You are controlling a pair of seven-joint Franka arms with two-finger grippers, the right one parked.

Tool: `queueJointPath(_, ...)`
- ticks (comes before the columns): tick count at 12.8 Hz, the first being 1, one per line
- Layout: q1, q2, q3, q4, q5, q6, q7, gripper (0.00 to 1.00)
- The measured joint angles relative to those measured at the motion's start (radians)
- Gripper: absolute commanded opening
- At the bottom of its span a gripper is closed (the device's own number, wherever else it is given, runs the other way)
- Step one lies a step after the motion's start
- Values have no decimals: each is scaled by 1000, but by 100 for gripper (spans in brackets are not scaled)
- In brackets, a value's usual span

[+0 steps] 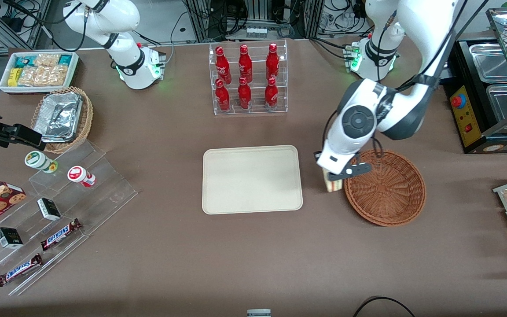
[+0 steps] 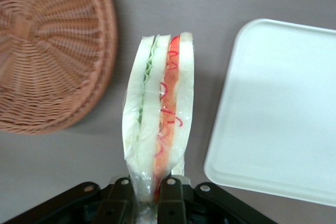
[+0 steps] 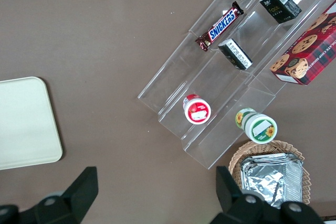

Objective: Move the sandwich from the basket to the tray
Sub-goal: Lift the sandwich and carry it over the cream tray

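The claw (image 2: 148, 190) was clamped on one end of the sandwich (image 2: 157, 114), a clear-wrapped wedge of pale bread showing green filling in one seam and orange with red strands in the next. It hung above the bench (image 1: 253, 264), in the gap between the cream tray (image 1: 252, 179) and the brown woven basket (image 1: 385, 188), just beside the basket's rim.

left arm: bent low | gripper (image 2: 148, 195): jaws clamped, holding load
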Motion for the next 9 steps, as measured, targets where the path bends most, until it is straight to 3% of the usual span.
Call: queueJointPath(9,-214,205,-5,221,1,11,-120,0)
